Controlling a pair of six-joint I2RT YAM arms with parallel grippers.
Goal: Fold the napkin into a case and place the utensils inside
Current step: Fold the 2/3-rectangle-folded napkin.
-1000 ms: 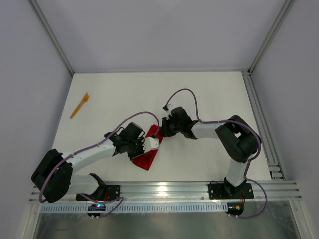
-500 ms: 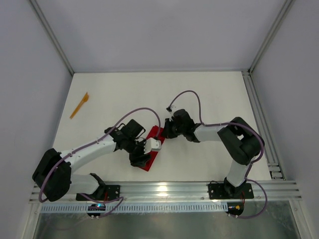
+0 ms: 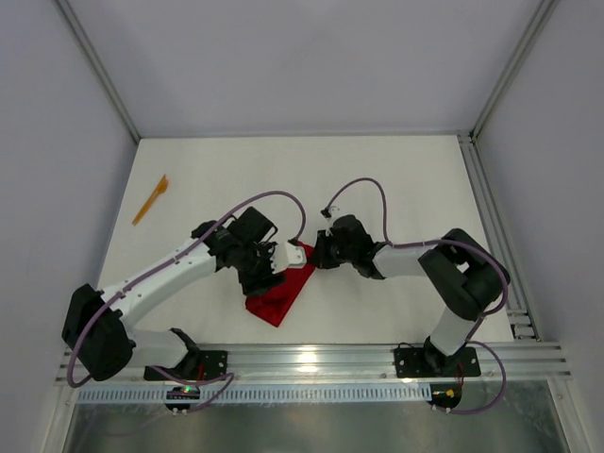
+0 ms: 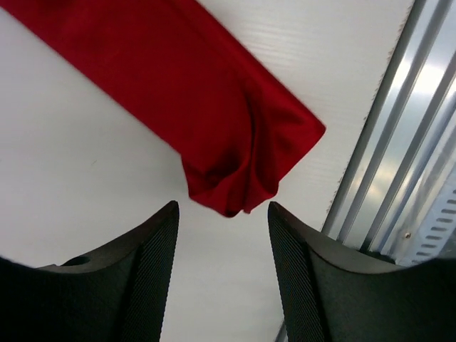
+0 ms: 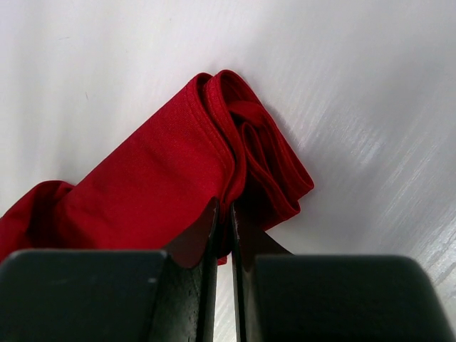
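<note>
The red napkin (image 3: 279, 298) lies bunched in a long folded shape near the table's front edge. My right gripper (image 3: 314, 255) is shut on its far end; in the right wrist view the jaws (image 5: 224, 206) pinch a folded edge of the napkin (image 5: 157, 178). My left gripper (image 3: 263, 281) hovers over the napkin's left side, open and empty. In the left wrist view its gripper (image 4: 222, 206) frames the napkin's near corner (image 4: 235, 157) without touching it. One orange utensil (image 3: 151, 199) lies far left on the table. No other utensil shows.
The aluminium rail (image 3: 311, 359) runs along the front edge, close to the napkin's near tip, and shows in the left wrist view (image 4: 399, 142). Grey walls enclose the white table (image 3: 406, 179) on three sides.
My left gripper has let go of the napkin's near end, opened and lifted straight up. The napkin has spread from a narrow strip to a wider shape. The right gripper shifted slightly right.
</note>
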